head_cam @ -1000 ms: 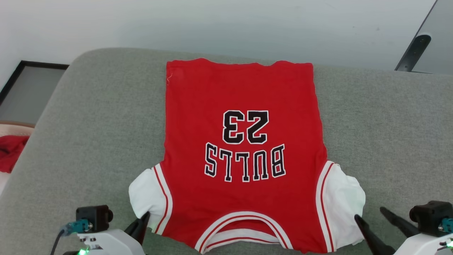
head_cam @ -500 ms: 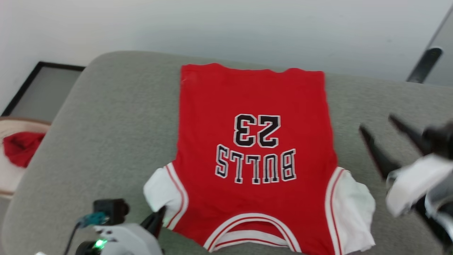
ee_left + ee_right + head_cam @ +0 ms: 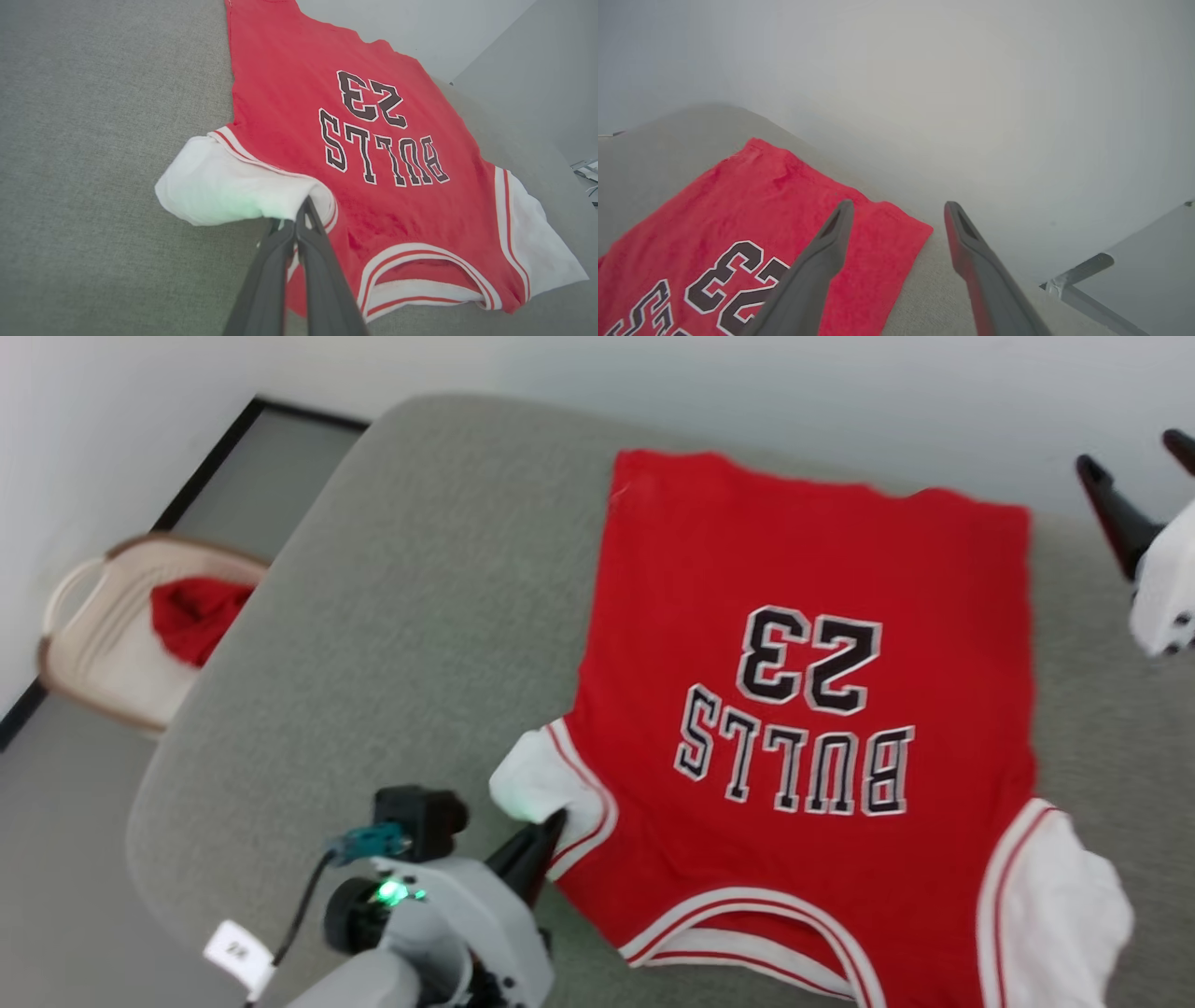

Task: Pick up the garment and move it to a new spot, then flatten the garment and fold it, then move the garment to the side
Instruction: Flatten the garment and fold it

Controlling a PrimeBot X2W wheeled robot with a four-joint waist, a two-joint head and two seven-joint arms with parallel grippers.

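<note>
The garment (image 3: 803,616), a red jersey with white sleeves and black "23" numerals, lies spread flat on the grey padded surface (image 3: 392,616), collar toward me. My left gripper (image 3: 553,823) is shut, its tips pinching the hem of the white sleeve (image 3: 219,186) on the left. The left wrist view shows the two fingers (image 3: 303,210) pressed together with the sleeve bunched up around their tips. My right gripper (image 3: 1137,455) is open at the far right, beyond the garment's far hem corner. In the right wrist view, the open right gripper (image 3: 899,205) hovers above that corner (image 3: 896,228), holding nothing.
On the floor to the left stands a beige basket (image 3: 84,653) with bunched red cloth (image 3: 191,616) in it. A white wall rises just behind the padded surface. Grey floor edged by a black skirting strip shows at the far left, and a grey panel with a bracket (image 3: 1087,270) at the right.
The head camera has swung left, shifting the whole picture. My right gripper has left the near right sleeve and travelled up to the far right hem corner, still open. The left stays shut at the sleeve.
</note>
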